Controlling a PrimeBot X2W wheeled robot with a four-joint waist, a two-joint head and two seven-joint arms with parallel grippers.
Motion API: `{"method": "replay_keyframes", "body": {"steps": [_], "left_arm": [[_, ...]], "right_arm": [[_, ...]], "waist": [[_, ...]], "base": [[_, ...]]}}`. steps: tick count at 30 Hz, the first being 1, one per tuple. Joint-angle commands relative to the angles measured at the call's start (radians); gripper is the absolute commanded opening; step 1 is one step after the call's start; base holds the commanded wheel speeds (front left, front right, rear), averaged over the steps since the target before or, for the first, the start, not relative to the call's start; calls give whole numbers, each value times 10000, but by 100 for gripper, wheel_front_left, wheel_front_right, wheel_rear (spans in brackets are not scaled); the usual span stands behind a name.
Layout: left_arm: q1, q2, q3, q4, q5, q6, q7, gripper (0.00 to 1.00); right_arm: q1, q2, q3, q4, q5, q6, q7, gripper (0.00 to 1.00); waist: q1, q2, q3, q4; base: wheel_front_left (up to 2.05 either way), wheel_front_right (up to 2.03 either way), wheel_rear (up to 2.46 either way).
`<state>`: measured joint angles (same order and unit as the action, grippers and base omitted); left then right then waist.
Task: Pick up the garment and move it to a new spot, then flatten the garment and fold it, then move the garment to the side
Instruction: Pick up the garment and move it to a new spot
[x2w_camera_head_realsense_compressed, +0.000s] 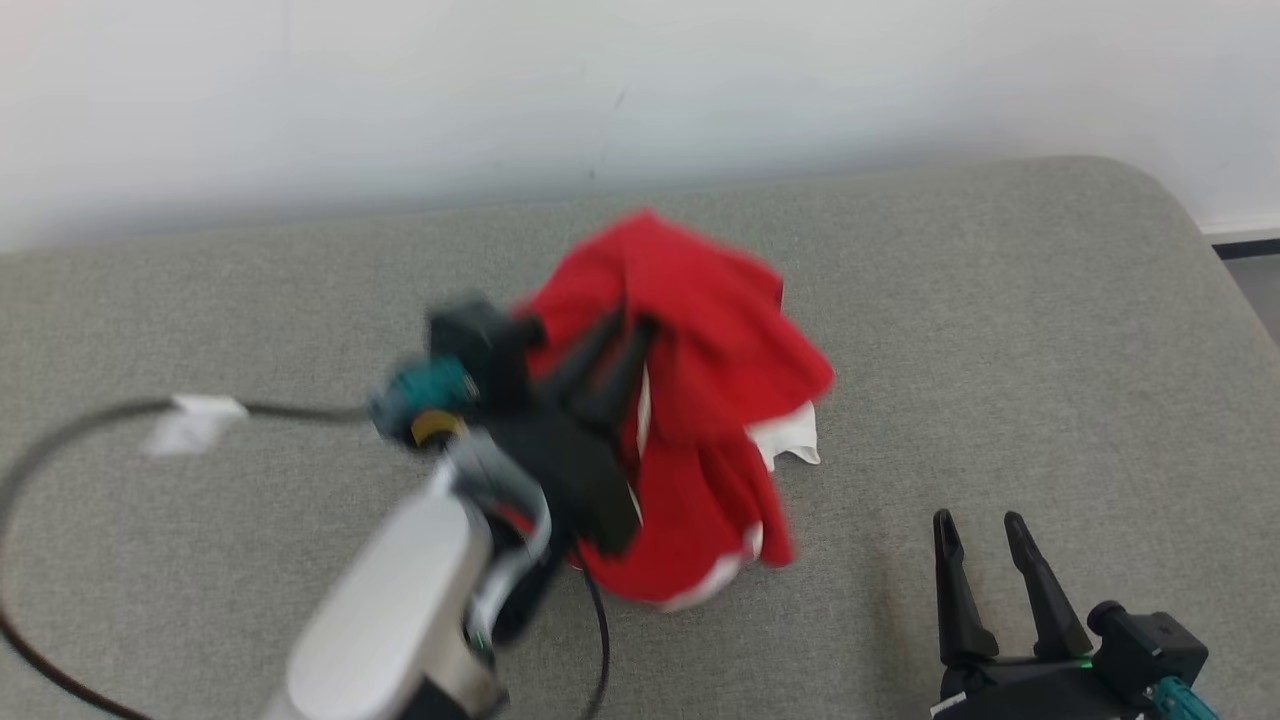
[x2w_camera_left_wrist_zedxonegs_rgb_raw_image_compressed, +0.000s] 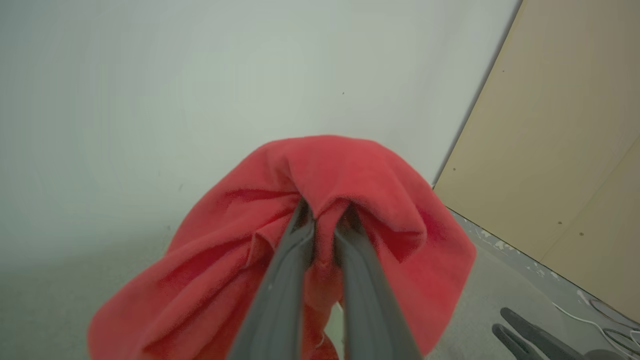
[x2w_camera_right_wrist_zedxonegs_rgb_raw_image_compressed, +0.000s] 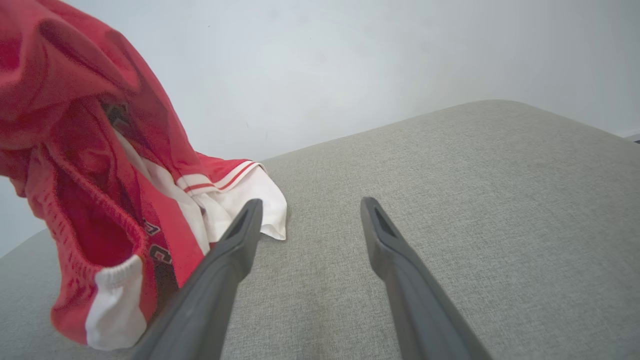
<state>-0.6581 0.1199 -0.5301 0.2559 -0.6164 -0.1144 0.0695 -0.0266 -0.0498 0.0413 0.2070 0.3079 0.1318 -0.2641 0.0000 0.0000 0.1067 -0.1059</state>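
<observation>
The garment (x2w_camera_head_realsense_compressed: 705, 400) is a red piece with white trim, bunched and hanging in a heap over the grey cushion (x2w_camera_head_realsense_compressed: 1000, 350). My left gripper (x2w_camera_head_realsense_compressed: 625, 335) is shut on its upper fold; in the left wrist view the red cloth (x2w_camera_left_wrist_zedxonegs_rgb_raw_image_compressed: 320, 190) drapes over both fingertips. From the right wrist view the garment (x2w_camera_right_wrist_zedxonegs_rgb_raw_image_compressed: 100, 165) hangs at the left, its white hem touching the cushion. My right gripper (x2w_camera_head_realsense_compressed: 980, 525) stands open near the front right, apart from the cloth, with nothing between its fingers (x2w_camera_right_wrist_zedxonegs_rgb_raw_image_compressed: 240, 235).
A pale wall (x2w_camera_head_realsense_compressed: 640, 90) runs behind the cushion. A black cable (x2w_camera_head_realsense_compressed: 60, 440) with a white tag loops over the cushion's left side. The cushion's rounded right edge (x2w_camera_head_realsense_compressed: 1190, 220) drops to the floor. A tan panel (x2w_camera_left_wrist_zedxonegs_rgb_raw_image_compressed: 565, 140) stands at the right.
</observation>
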Motion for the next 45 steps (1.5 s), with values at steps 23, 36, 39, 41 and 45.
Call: {"method": "replay_keyframes", "body": {"steps": [23, 36, 39, 41, 45], "left_arm": [[1024, -226, -1270, 2364, 860, 72, -1936, 100], [2328, -116, -1764, 1835, 1182, 565, -2441, 100], [2686, 11, -1890, 1514, 1245, 725, -2473, 100], [2806, 77, -1895, 1342, 1218, 798, -2456, 100], [2847, 148, -1844, 1244, 1177, 926, -2426, 100]], "right_arm": [[-121, -14, -95, 119, -170, -22, -5, 100], [170, -13, -44, 98, -59, -22, -4, 100], [198, -13, -7, 92, -14, -22, -4, 100], [235, -14, 6, 118, -16, -22, -4, 100], [282, -14, 50, 169, -77, -22, -4, 100]], "waist": [[0, 0, 187, 283], [0, 0, -55, 592], [0, 0, -43, 559], [0, 0, -44, 537], [0, 0, -81, 420]], "base": [[0, 0, 0], [0, 0, 0], [0, 0, 0], [0, 0, 0], [0, 0, 0]]}}
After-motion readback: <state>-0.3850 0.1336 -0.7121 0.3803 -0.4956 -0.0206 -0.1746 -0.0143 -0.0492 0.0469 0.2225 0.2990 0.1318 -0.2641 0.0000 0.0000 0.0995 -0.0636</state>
